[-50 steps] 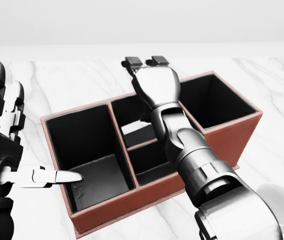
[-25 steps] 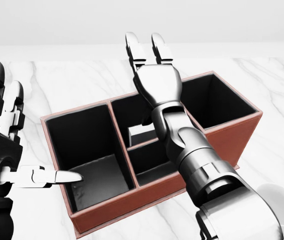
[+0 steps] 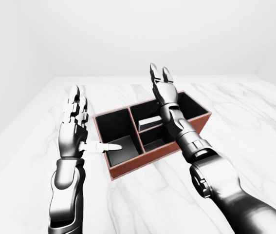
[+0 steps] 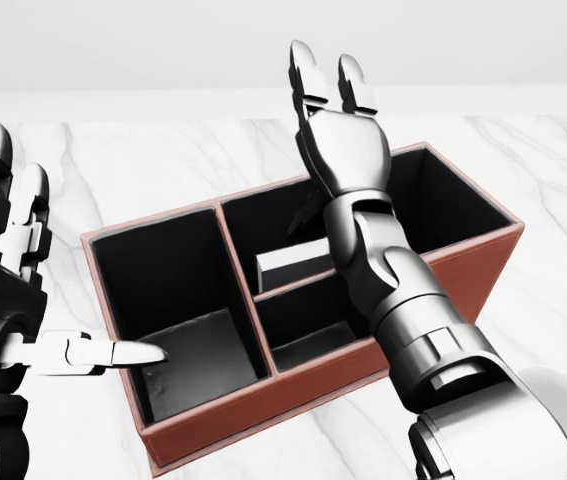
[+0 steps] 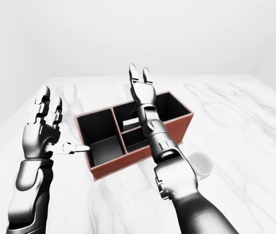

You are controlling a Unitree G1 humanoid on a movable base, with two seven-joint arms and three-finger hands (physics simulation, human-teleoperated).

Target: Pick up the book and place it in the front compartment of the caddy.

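A red-brown caddy (image 4: 468,270) w/ black lining sits on a white marble tabletop (image 3: 254,126), set at an angle in all views. It has four compartments: a large one at the head view's left end, a large one at the right end, and two smaller ones in the middle split by a low divider. The book (image 4: 293,265), pale grey/white, stands tilted inside the upper middle compartment, just above that divider; part of it is hidden by the right forearm. The right hand (image 4: 328,80) is raised above the caddy's upper edge, fingers straight and spread, pointing up, holding nothing and not touching the book. The left hand (image 4: 3,260) is held upright just left of the caddy, palm toward it, fingers extended and apart, empty; its thumb (image 4: 123,352) sticks out sideways w/ the tip over the left compartment's rim. A white cup (image 5: 201,165) stands on the marble near the caddy's right end, by the right elbow, seen best in the right-eye view. Plain pale walls behind the table.
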